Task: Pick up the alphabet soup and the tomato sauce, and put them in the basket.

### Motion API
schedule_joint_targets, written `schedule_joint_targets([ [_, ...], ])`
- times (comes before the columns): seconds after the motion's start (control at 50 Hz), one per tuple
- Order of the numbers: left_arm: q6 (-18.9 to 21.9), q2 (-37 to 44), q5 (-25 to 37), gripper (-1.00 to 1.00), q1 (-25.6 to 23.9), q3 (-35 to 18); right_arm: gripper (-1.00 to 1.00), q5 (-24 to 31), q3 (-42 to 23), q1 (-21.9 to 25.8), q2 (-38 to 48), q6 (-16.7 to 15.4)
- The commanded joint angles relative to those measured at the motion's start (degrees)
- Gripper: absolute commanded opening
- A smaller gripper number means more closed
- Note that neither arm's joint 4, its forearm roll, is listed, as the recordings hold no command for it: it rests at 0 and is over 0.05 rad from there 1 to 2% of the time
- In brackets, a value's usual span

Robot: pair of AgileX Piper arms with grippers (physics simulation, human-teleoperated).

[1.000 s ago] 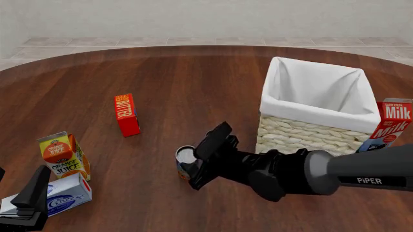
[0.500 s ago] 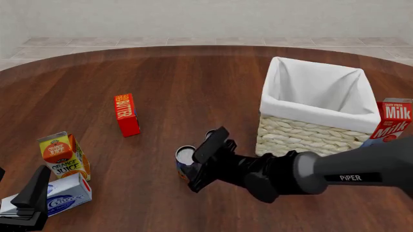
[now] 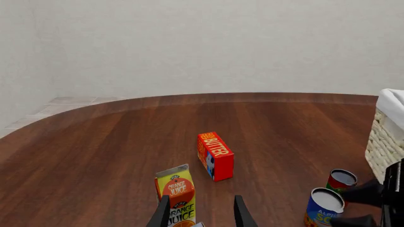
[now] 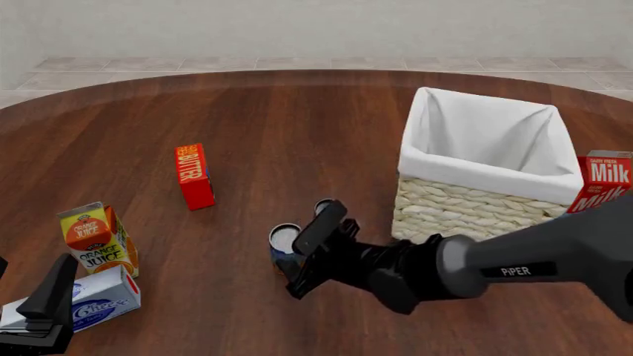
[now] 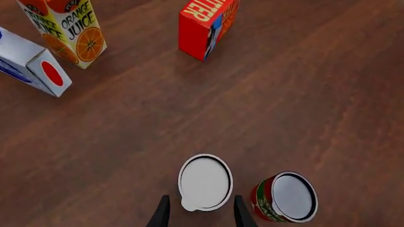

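Now straddling the alphabet soup [image 5: 205, 182] with right gripper [image 5: 198, 211] fingers parted, not yet clamping. Reaching low across the table [image 4: 296, 126] from its right edge. Idling near the front-left corner, left gripper [image 3: 200, 212] gaping empty.

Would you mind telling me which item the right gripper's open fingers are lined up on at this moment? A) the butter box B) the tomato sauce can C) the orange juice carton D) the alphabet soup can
D: in the right wrist view the right gripper has its fingertips on either side of the alphabet soup, while the tomato sauce stands just beside it, outside the fingers.
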Motion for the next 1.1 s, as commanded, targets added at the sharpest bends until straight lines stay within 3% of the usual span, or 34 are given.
schedule_joint_targets([
  [0.02,0.0,0.0,0.0,1.0,0.0,0.0,1.0,-0.9,-0.2,-0.1,1.4,-0.1],
  [0.76,0.0,-0.1,0.0,1.0,0.0,0.0,1.0,-2.4,-2.2,-0.5,4.4,-0.9],
  [0.78,0.0,-0.1,0.0,1.0,0.0,0.0,-1.0,-2.5,-2.2,-0.6,4.3,-1.0],
  [1.1,0.0,0.0,0.0,1.0,0.0,0.0,-1.0,-2.4,-2.1,-0.9,3.0,-1.7],
])
